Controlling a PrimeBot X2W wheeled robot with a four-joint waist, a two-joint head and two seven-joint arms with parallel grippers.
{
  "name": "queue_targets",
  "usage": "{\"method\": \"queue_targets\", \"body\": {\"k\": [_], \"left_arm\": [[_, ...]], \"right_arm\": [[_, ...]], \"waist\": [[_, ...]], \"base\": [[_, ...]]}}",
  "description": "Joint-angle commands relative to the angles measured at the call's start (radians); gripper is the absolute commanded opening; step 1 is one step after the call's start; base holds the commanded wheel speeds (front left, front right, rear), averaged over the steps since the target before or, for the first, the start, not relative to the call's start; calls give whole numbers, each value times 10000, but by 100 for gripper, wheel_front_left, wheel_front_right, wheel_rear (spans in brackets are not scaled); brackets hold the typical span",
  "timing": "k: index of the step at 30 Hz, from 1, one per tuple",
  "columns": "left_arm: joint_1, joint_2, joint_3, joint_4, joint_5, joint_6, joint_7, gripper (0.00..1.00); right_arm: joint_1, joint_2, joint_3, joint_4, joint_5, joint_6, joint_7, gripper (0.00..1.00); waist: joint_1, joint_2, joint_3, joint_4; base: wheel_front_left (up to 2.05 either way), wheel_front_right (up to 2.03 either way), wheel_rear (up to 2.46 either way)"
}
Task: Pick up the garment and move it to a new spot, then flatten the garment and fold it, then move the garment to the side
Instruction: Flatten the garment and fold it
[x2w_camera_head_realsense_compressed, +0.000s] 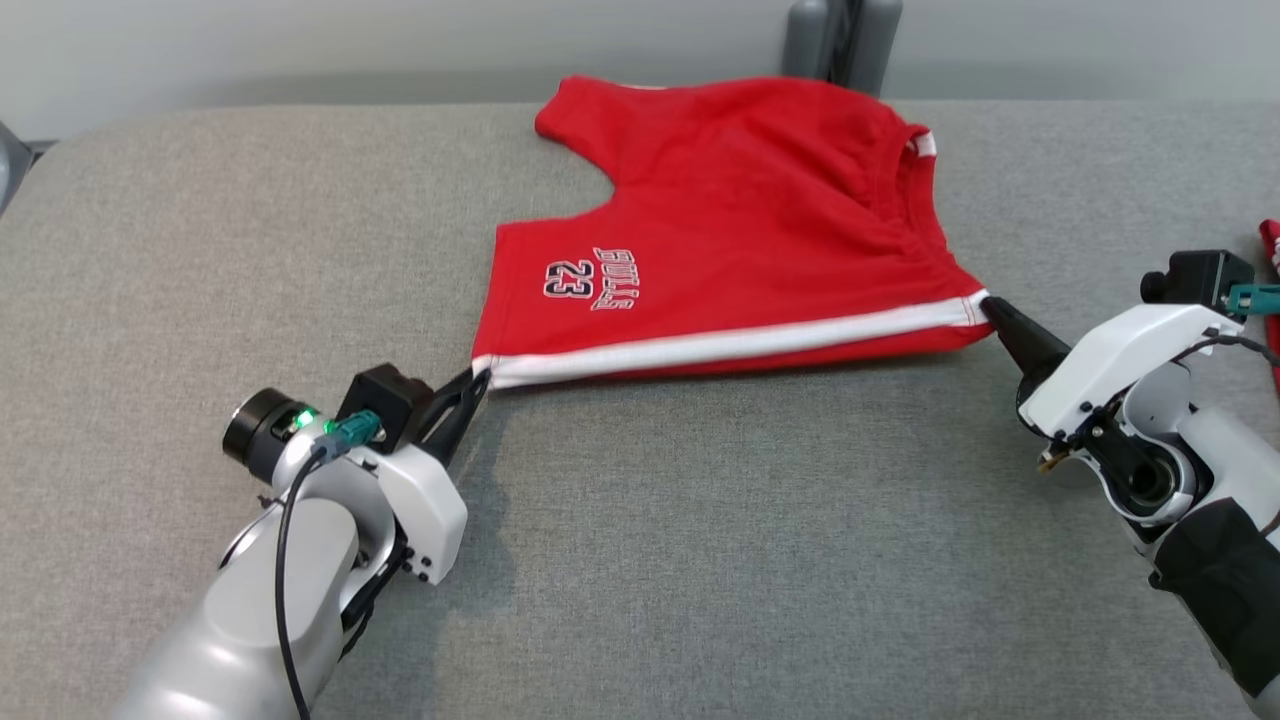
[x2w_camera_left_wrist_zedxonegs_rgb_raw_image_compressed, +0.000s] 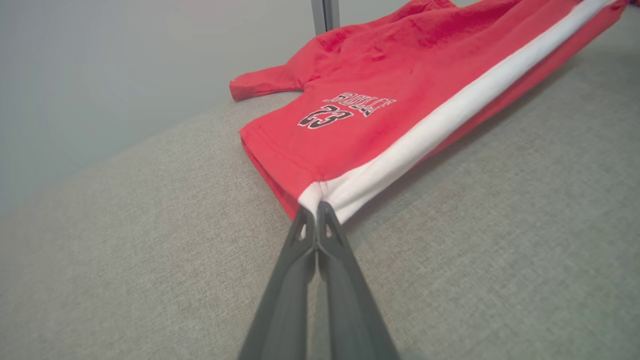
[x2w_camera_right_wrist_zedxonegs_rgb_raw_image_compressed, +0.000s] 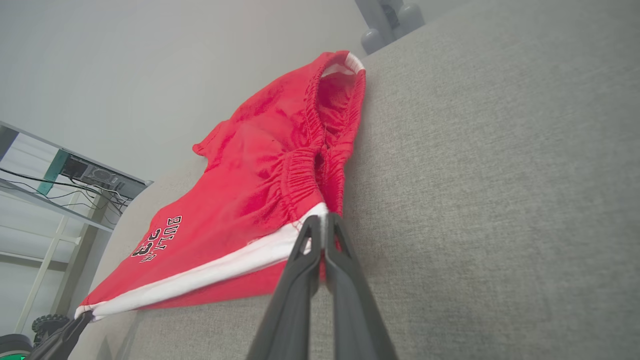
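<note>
The garment is a pair of red shorts with a white side stripe and a "BULLS 23" print, spread on the grey padded table. My left gripper is shut on the hem corner of the stripe. My right gripper is shut on the waistband end of the same stripe. The striped edge is stretched taut between them and lifted a little off the table, casting a shadow beneath. The far leg and the rest of the waistband lie on the table.
Another red item pokes in at the right edge of the table. A grey post stands behind the far edge. Open grey surface stretches in front of the shorts and to the left. A shelf with cables stands beyond the table.
</note>
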Motion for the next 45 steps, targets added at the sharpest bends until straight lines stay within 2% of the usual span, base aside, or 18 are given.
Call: {"method": "queue_targets", "body": {"k": [1,6,12,21,22,27,28,35,41,45], "left_arm": [[152,120,-41,50,134,-3,-33,0],[609,228,-320,32,75,-4,-29,0],[1202,575,-1157,-177,-38,-4,322,0],[2222,1315,-2504,-1497,-754,-6,1052,0],[2343,1787,-2841,-2080,-999,-5,1245,0],[2803,2780,-3466,-3631,-1637,-5,1800,0],[2803,2780,-3466,-3631,-1637,-5,1800,0],[3351,4418,-3893,-6236,-2286,26,3138,0],[3816,5269,-4098,-7880,-2633,237,4030,0],[4125,5594,-4145,-8654,-2953,371,4364,0]], "right_arm": [[185,-119,74,71,73,1,57,0],[493,-187,354,27,276,1,446,0],[979,-370,798,-220,495,1,1193,0],[1849,-962,1272,-891,962,1,2404,0],[2037,-1078,1405,-1081,1047,2,2743,0],[2655,-1574,1640,-1627,1396,1,3657,0],[2655,-1574,1640,-1627,1396,1,3657,0],[3437,-2562,1953,-2849,1944,1,5303,0],[4031,-3287,2062,-3957,2546,1,6168,0],[4435,-3734,2118,-4707,2840,1,6192,0]], "waist": [[-1,0,-192,-68],[-1,0,-552,-147],[-1,0,-1113,-229],[-1,0,-1919,-262],[-1,0,-2073,-260],[-1,0,-2430,-242],[-1,0,-2430,-242],[-1,0,-2668,-257],[-1,0,-2745,-262],[-1,0,-2776,-264]], "base": [[0,0,0],[0,0,0],[0,0,0],[0,0,0],[0,0,0],[0,0,0],[0,0,0],[0,0,0],[0,0,0],[0,0,0]]}}
